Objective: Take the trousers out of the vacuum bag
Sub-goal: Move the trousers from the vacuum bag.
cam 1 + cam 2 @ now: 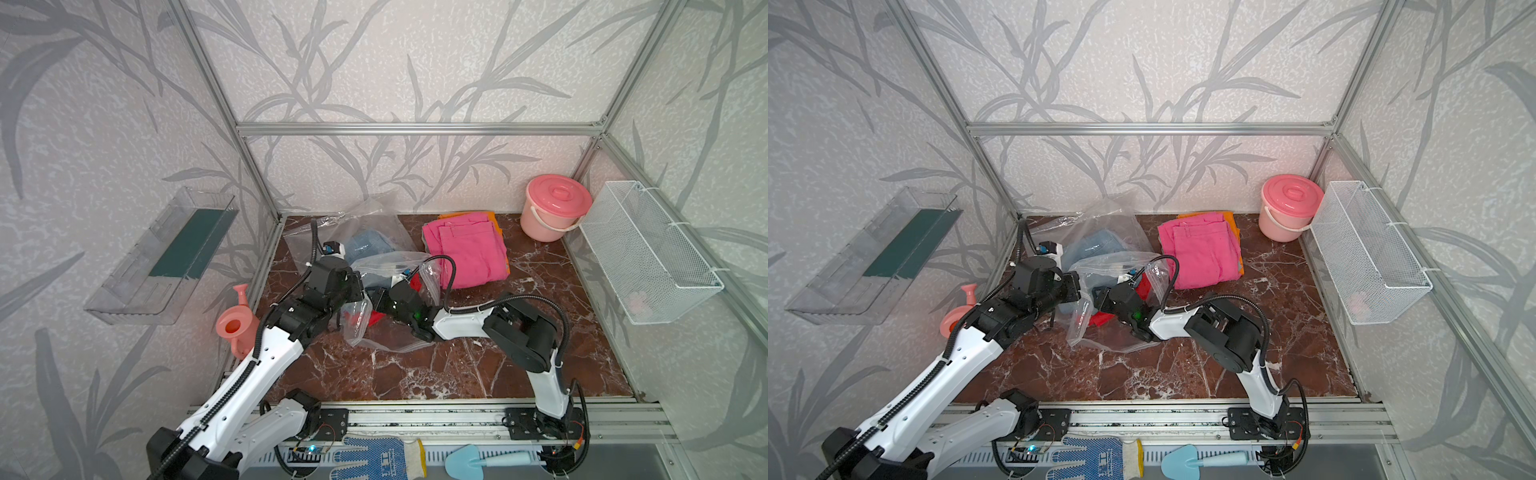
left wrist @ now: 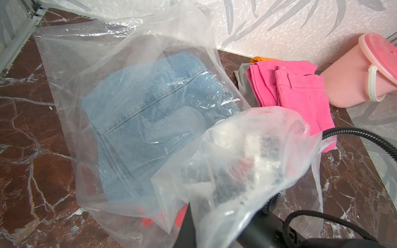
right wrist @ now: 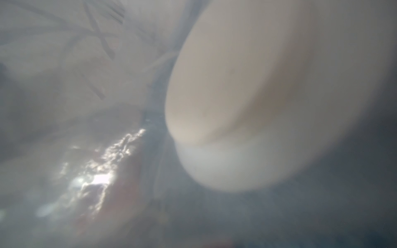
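Looking down on a brown stone table (image 1: 415,374) with two robot arms reaching in. See the vacuum bag (image 1: 365,216) (image 2: 86,53) lying crinkled and see-through on the left half of the table, running from the back wall to the middle. Find the blue jeans (image 1: 368,245) (image 2: 154,111) inside it, folded, toward the back, showing up close under shiny plastic in the left wrist view. Find the red trousers (image 1: 376,318) inside too, nearer the front, just beside the right hand (image 1: 374,301).

Note the right hand tucked inside the open mouth of the bag, with plastic draped over its wrist. It is partly open; cannot tell whether grasping anything: hidden from above, and only foggy grey and a pale round blur in the right wrist view.

See the left hand (image 1: 358,296) clenched tight, pinching the near edge of the bag and holding it up off the table.

Look right of the bag for the pink trousers (image 1: 467,249), out on the table, folded, just beside the bag. Spot the orange trousers (image 1: 492,220) peeking out from under the pink ones, and the grey trousers (image 2: 241,79) in between, showing only in the left wrist view.

Find a pink bucket (image 1: 555,208) with its lid on in the back right corner, near the pile but apart from it.
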You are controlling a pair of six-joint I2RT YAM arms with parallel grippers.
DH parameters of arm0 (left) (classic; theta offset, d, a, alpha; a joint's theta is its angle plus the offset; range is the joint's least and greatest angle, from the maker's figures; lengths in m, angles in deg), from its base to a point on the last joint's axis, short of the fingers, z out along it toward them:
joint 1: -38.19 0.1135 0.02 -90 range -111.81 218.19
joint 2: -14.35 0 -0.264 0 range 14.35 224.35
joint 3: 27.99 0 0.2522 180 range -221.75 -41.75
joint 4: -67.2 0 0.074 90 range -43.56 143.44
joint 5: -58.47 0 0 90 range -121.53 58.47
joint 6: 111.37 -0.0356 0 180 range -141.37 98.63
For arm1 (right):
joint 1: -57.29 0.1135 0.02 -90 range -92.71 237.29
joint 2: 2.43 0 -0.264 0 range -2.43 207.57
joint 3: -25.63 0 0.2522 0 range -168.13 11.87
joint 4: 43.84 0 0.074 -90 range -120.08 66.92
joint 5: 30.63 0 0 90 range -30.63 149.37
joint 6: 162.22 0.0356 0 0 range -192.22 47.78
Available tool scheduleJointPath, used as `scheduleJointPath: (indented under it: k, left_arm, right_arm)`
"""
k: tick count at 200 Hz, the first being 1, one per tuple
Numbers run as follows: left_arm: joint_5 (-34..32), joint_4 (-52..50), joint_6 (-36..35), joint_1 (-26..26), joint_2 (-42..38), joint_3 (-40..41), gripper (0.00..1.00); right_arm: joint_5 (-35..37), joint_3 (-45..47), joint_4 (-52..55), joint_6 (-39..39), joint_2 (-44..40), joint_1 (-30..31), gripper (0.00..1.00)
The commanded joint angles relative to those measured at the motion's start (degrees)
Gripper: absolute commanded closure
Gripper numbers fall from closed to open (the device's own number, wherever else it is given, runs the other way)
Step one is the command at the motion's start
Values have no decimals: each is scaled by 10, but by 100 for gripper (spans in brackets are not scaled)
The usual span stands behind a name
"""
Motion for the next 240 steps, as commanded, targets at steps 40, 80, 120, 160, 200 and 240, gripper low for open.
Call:
scheduleJointPath:
  k: [40, 80, 120, 160, 200, 240]
  left_arm:
    - [-27, -8, -4, 4, -15, -21, 100]
    - [-35, -8, -8, 5, -13, -12, 100]
    - [-36, 0, -2, 5, -13, 5, 100]
    - [-38, 2, 0, 5, -13, 11, 100]
    - [-38, 7, -2, 5, -12, 8, 100]
    - [-37, 9, -1, 5, -9, 4, 100]
  right_arm:
    - [6, -59, -34, 31, 62, -22, 45]
    - [17, -73, -29, -17, 25, -25, 79]
    - [21, -55, -22, -42, -37, -24, 90]
    - [25, -16, -62, -40, -89, -24, 92]
    - [33, 16, -52, -43, -115, -12, 92]
    - [27, 49, -41, 8, -72, -7, 87]
